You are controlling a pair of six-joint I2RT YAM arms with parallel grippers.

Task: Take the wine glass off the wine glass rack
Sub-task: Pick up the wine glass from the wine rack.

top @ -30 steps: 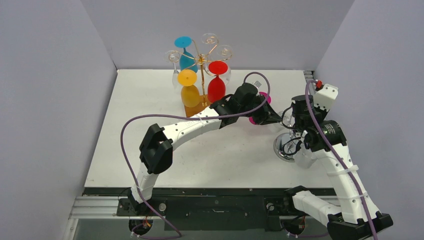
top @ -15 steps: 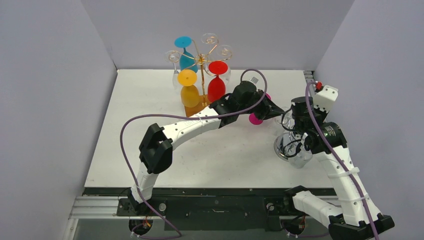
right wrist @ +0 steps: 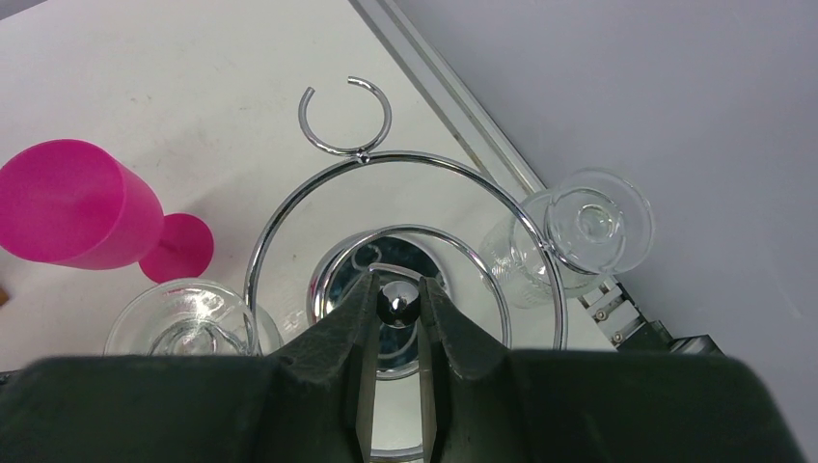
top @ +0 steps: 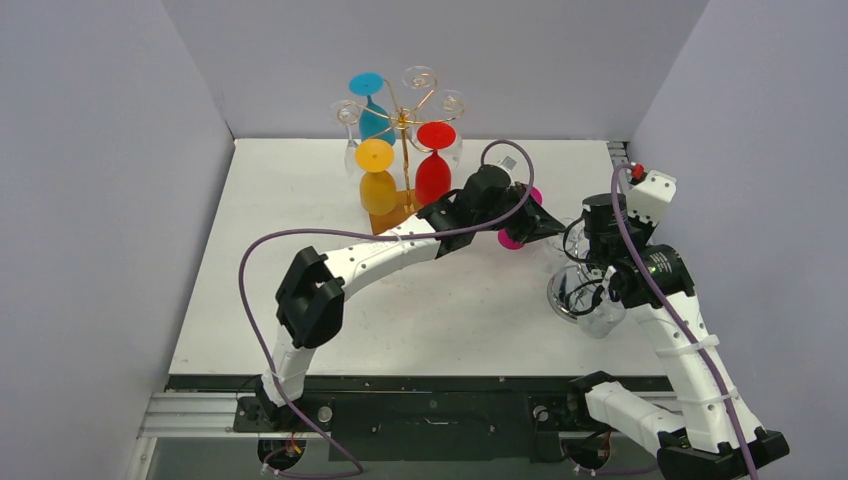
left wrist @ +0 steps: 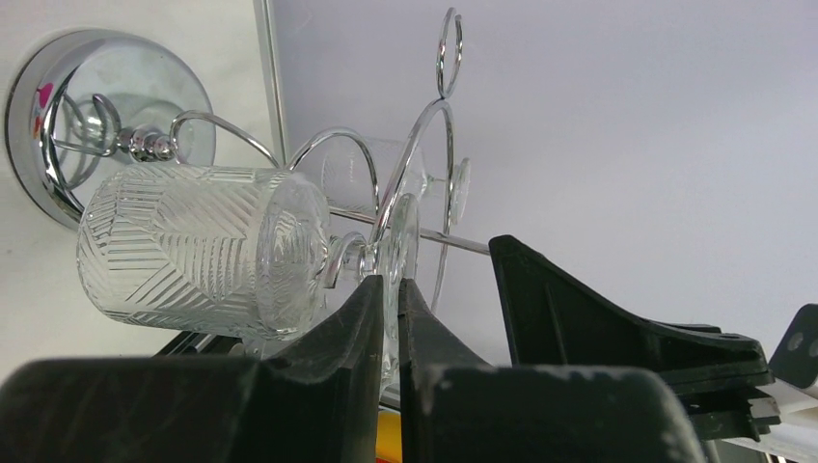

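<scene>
Another glass rack (top: 403, 120), a gold wire stand at the back of the table, carries a yellow wine glass (top: 379, 185), a red one (top: 433, 175) and a blue one (top: 372, 105); neither gripper touches it. My left gripper (top: 548, 228) (left wrist: 394, 285) is shut on the foot (left wrist: 402, 231) of a clear cut glass (left wrist: 193, 251) hanging on a chrome stand (top: 570, 295). My right gripper (top: 596, 262) (right wrist: 398, 299) is shut on the ball at the top of that chrome stand (right wrist: 289, 203).
A pink glass (top: 515, 238) (right wrist: 68, 207) lies on its side on the table beside the chrome stand. A second clear glass (right wrist: 579, 236) hangs on the stand's far side, near the table's right edge and the side wall.
My left gripper has shifted slightly up and its jaws have closed the last bit on the clear glass's foot. The right arm holds still.
</scene>
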